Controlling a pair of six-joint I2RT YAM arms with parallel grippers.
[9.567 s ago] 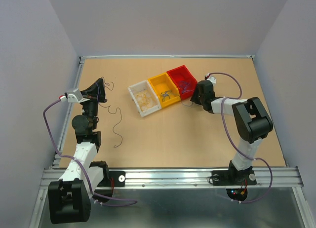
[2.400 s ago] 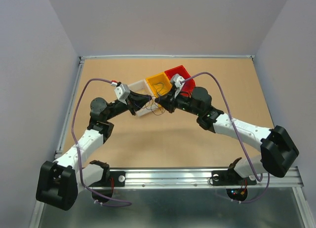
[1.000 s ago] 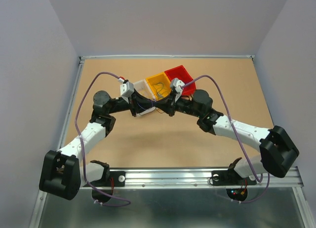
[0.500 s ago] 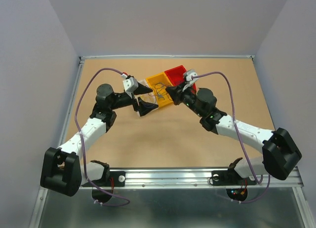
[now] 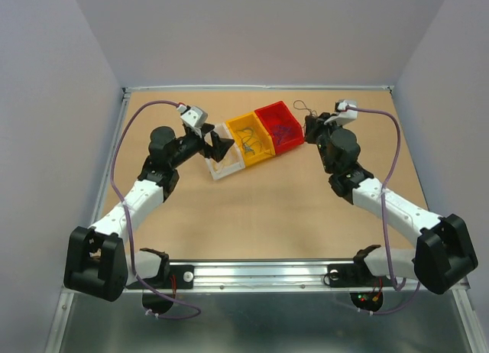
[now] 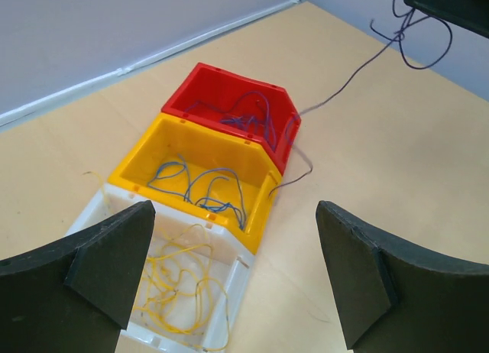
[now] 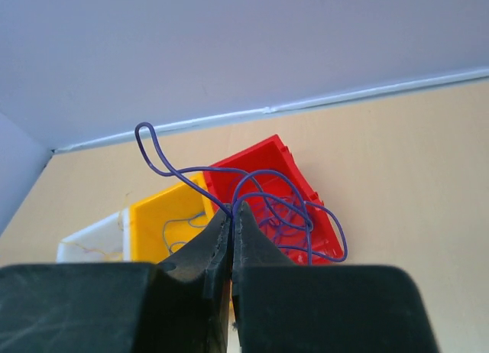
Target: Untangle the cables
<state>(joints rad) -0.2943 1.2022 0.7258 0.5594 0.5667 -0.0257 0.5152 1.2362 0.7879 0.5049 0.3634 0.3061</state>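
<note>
My right gripper (image 5: 309, 128) is shut on a thin purple cable (image 7: 276, 171), held in the air just right of the red bin (image 5: 280, 127). The cable's loops hang in front of the jaws, and one strand (image 6: 397, 36) trails down to the table beside the red bin (image 6: 229, 101). My left gripper (image 5: 218, 145) stands open with nothing between its fingers, above the white bin (image 6: 229, 307) of yellow cables (image 6: 179, 284). Blue cables (image 6: 202, 185) lie in the yellow bin (image 5: 254, 139). More purple cables (image 6: 248, 116) lie in the red bin.
The three bins stand in a slanted row at the back middle of the wooden table (image 5: 260, 215). A raised rim (image 5: 260, 87) and grey walls close the table at the back and sides.
My left gripper has opened and drawn back to the left. My right arm has swung right and back, carrying the purple cable from the middle to beside the red bin.
</note>
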